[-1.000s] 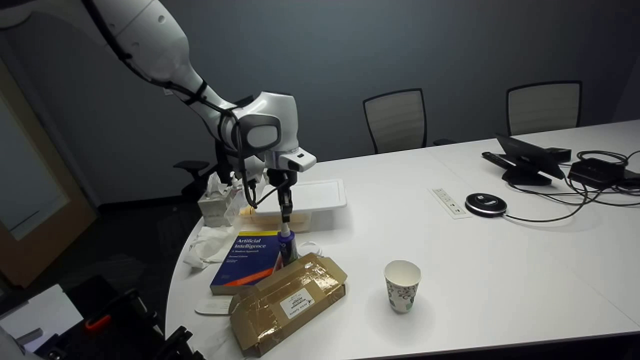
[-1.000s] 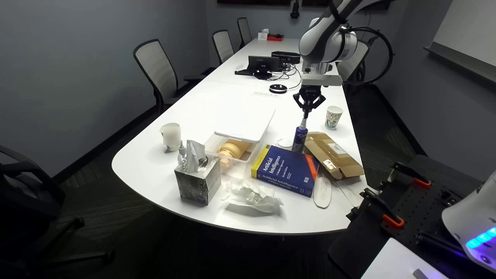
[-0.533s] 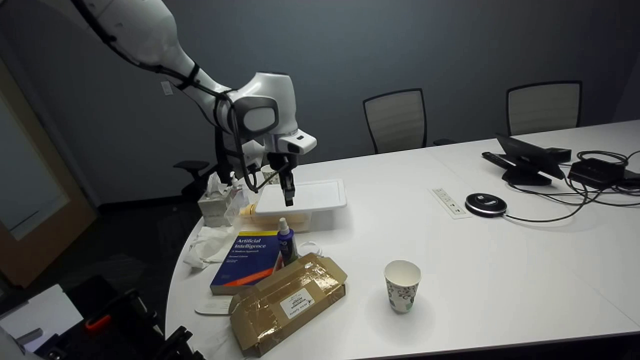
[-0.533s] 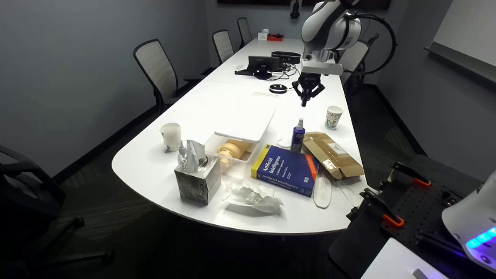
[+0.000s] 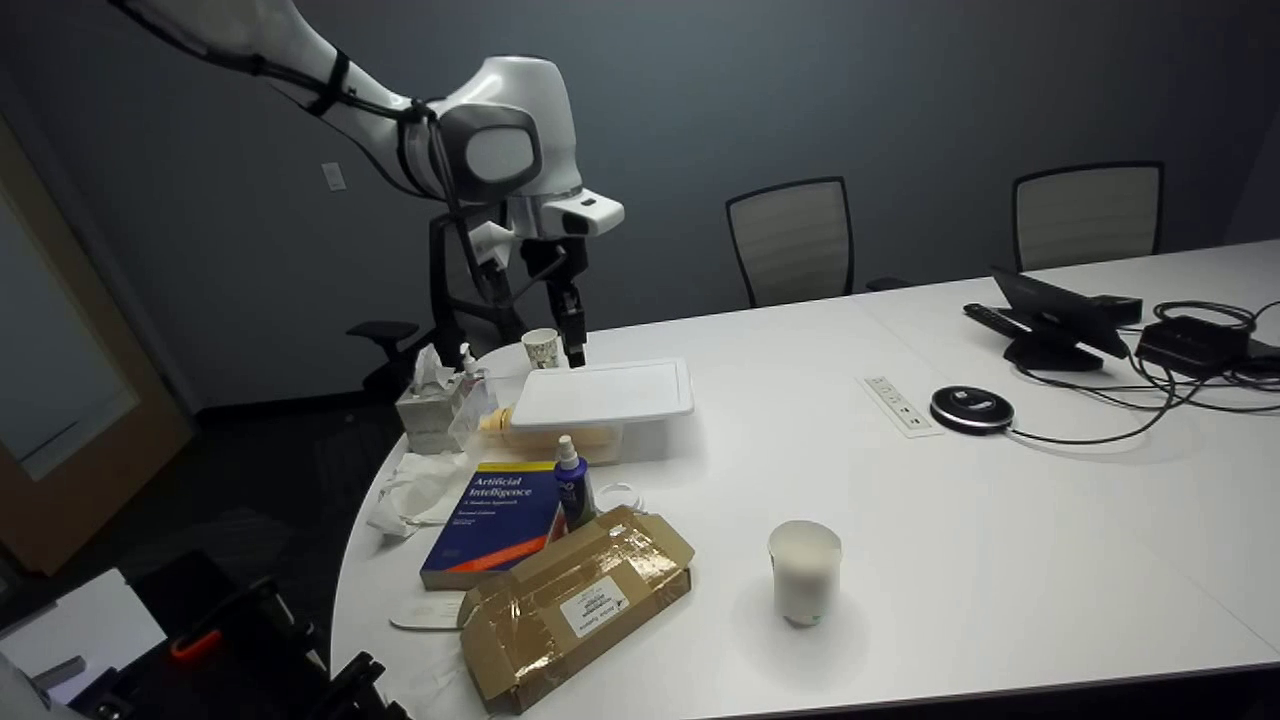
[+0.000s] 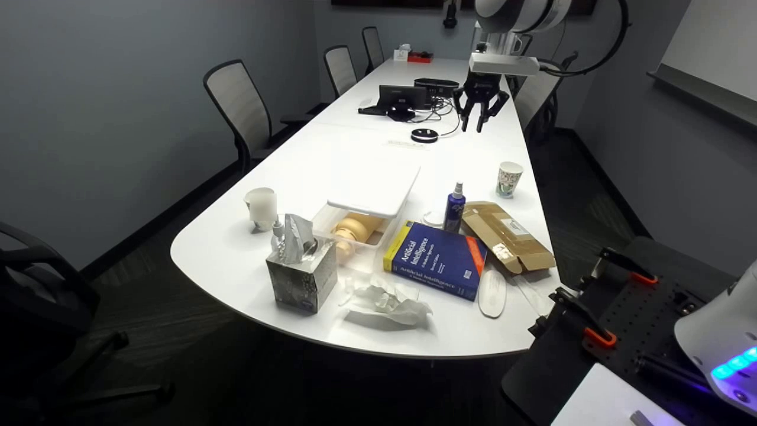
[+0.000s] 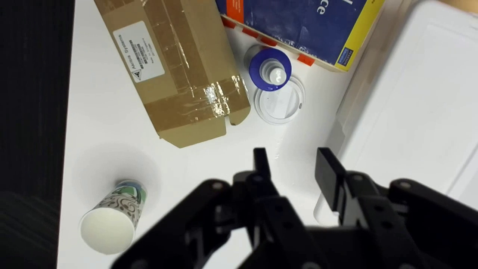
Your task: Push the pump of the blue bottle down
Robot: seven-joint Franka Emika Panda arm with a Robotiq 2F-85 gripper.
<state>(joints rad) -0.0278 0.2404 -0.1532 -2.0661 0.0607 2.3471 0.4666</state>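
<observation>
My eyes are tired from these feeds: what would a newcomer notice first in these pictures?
Probably the white arm, its open gripper in the air above the table. Next, perhaps, the blue bottle, upright between the cardboard box and the thick book. In the wrist view, a patterned cup stands out at lower left.

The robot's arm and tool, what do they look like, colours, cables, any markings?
The arm is white with rounded joints; one joint carries a dark grey panel with a paler, rounded centre. A black cable runs along the arm, held by a black band. The tool is black, with two jointed fingers ending in flat, blocky tips. Any lettering is too small to read.
</observation>
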